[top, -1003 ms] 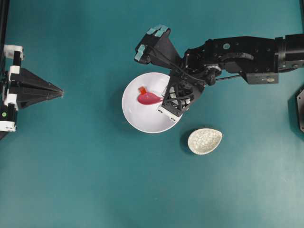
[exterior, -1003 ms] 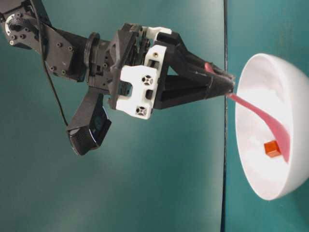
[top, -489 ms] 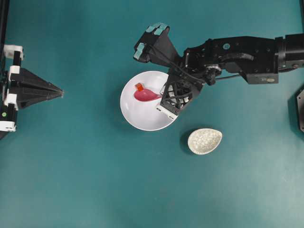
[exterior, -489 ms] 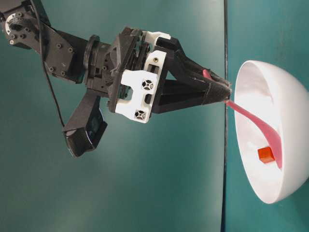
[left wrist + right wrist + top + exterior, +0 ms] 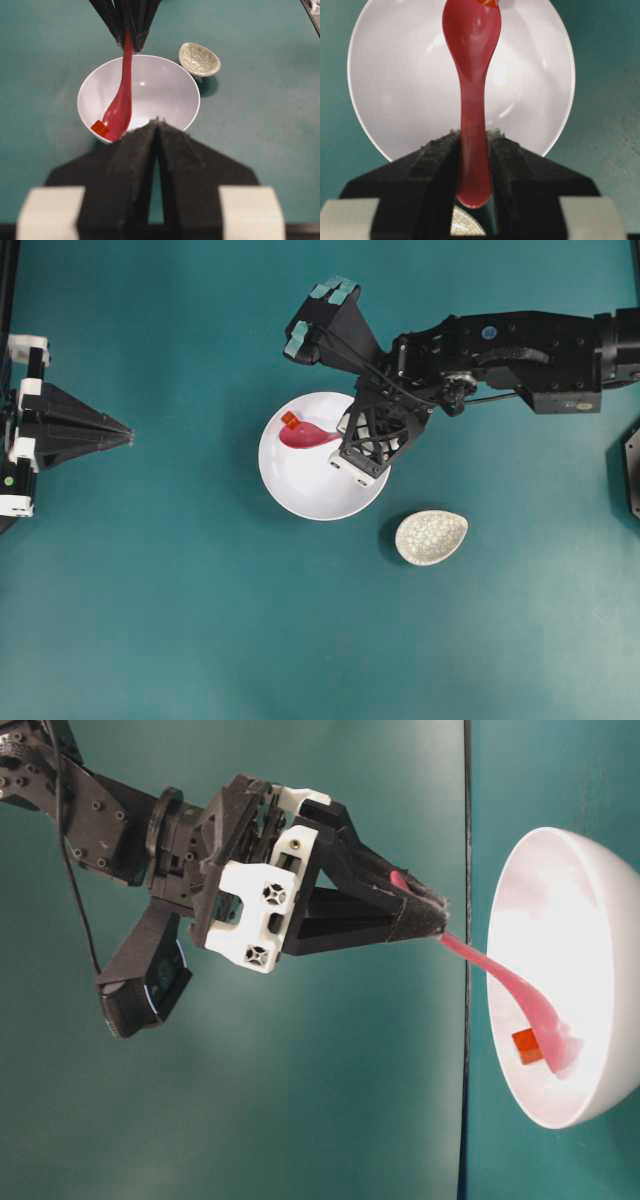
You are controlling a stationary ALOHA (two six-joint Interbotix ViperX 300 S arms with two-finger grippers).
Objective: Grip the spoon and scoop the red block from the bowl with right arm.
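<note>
My right gripper point(image 5: 347, 437) is shut on the handle of the pink spoon point(image 5: 306, 435). The spoon's scoop lies inside the white bowl point(image 5: 320, 495). The tiny red block point(image 5: 289, 420) rests against the scoop's tip near the bowl's upper-left wall, outside the scoop. In the right wrist view my gripper point(image 5: 474, 139) clamps the spoon point(image 5: 472, 35) and the block point(image 5: 487, 2) shows just beyond its tip, over the bowl point(image 5: 395, 90). The table-level view shows the spoon point(image 5: 530, 1005) slanting down to the block point(image 5: 527, 1047). My left gripper point(image 5: 125, 433) is shut and empty at the left edge.
A speckled grey-white spoon rest point(image 5: 431, 537) sits on the teal table just right of and below the bowl. It also shows in the left wrist view point(image 5: 199, 59). A black fixture point(image 5: 632, 470) stands at the right edge.
The spoon's tip has pushed the red block up and left toward the bowl's wall. The bowl has shifted a little. My right gripper has risen slightly. The left arm has not moved.
</note>
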